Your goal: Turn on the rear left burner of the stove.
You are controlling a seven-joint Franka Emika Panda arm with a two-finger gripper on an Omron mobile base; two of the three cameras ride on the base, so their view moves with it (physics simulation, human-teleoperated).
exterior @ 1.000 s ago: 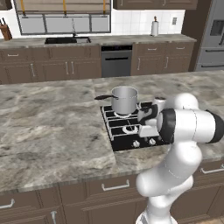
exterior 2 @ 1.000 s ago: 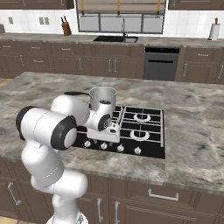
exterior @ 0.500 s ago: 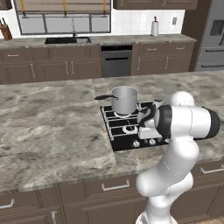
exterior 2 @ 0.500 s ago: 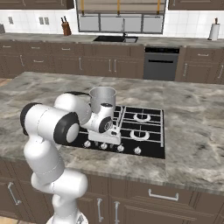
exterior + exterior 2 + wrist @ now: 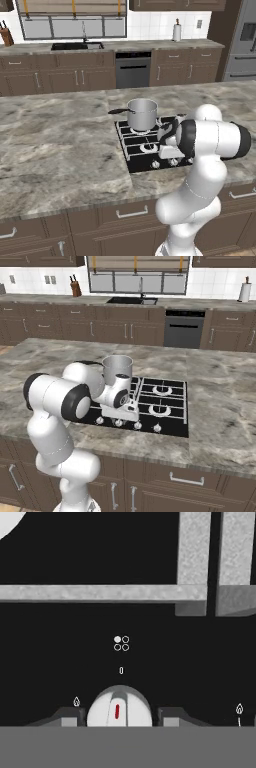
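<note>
Jaws (image 5: 120, 718) stand narrowly apart either side of a silver knob (image 5: 119, 709) on the stove (image 5: 136, 159), grip unconfirmed

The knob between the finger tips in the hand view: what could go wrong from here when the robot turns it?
1. The tool straddles the knob, but its fingers do not visibly press it, so they may slip.
2. Several alike knobs sit in one row on the stove; a neighbour may be turned instead.
3. The pot stands on a rear burner, so a flame there would heat it.
</note>
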